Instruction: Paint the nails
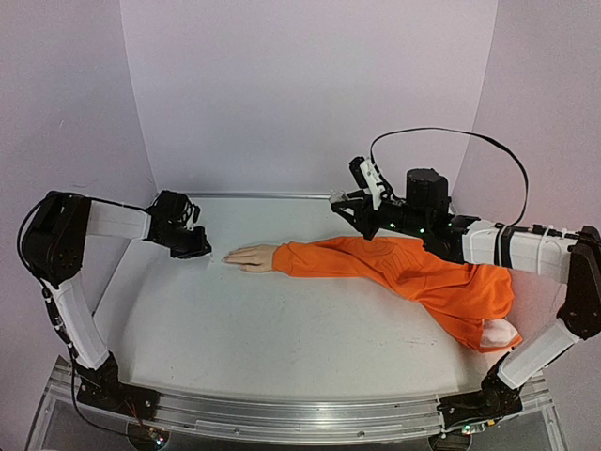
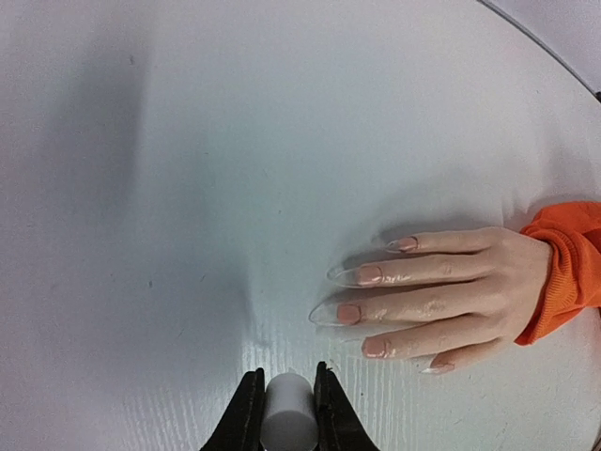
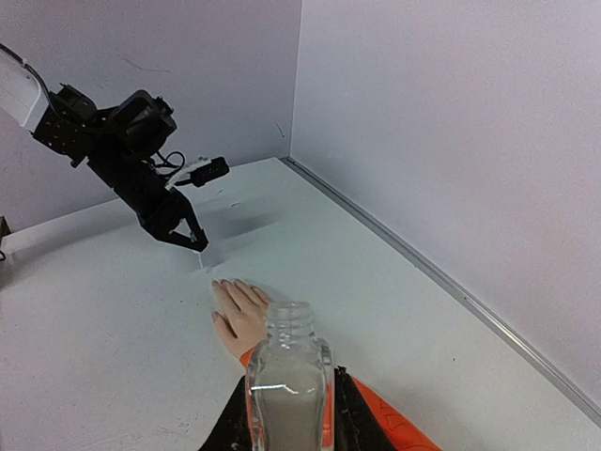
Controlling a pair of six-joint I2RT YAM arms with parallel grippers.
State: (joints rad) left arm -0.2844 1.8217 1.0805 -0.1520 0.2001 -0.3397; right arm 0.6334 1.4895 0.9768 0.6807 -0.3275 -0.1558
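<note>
Nails [image 2: 369, 274] beyond uncapped clear bottle [image 3: 289, 376] in right gripper [image 3: 287, 418]

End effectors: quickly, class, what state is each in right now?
Left end effector: closed on a white cylinder.
Right end effector: closed on a clear bottle.

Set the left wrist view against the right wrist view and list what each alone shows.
Left wrist only: the nails close up, and a white cylinder clamped in the left gripper. Right wrist only: an uncapped clear bottle in the right gripper, plus the left arm from outside. Both: the mannequin hand, orange sleeve and white table.
</note>
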